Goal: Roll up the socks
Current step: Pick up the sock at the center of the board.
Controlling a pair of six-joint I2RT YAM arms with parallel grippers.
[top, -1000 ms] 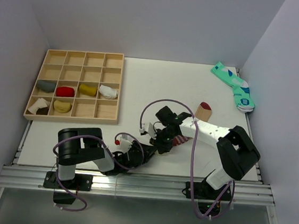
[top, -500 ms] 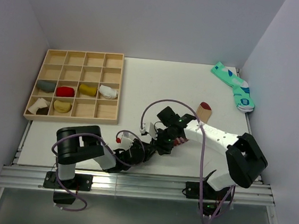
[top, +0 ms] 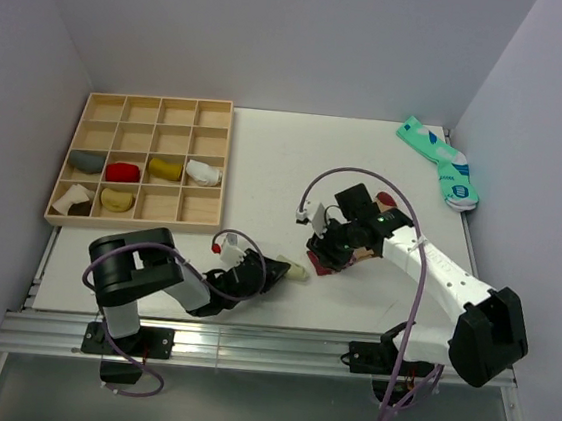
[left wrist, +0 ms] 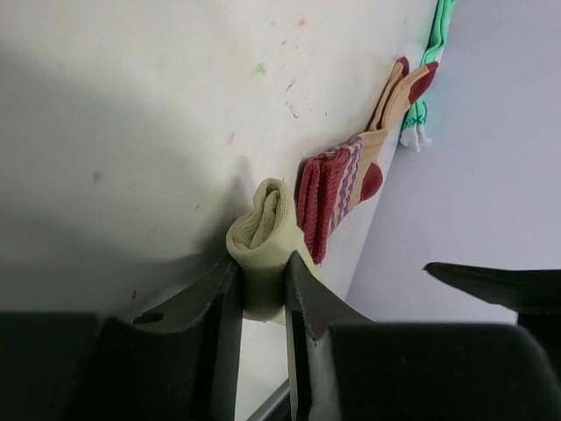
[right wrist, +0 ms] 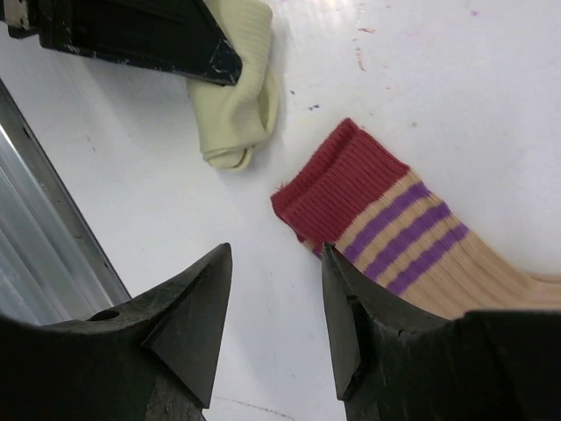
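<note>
Left gripper [left wrist: 263,279] clamped on the pale olive sock [left wrist: 260,215], a soft wad near the table's [top: 265,169] front edge. Tan striped sock [right wrist: 394,241] flat just beside it; right gripper [right wrist: 276,259] above its cuff, jaws apart, seemingly empty. Limp, light: I'd pinch the cuff.

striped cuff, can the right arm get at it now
Probably yes: the right gripper hangs open right by the striped cuff, nothing between; the left gripper pinches the olive sock aside.
</note>
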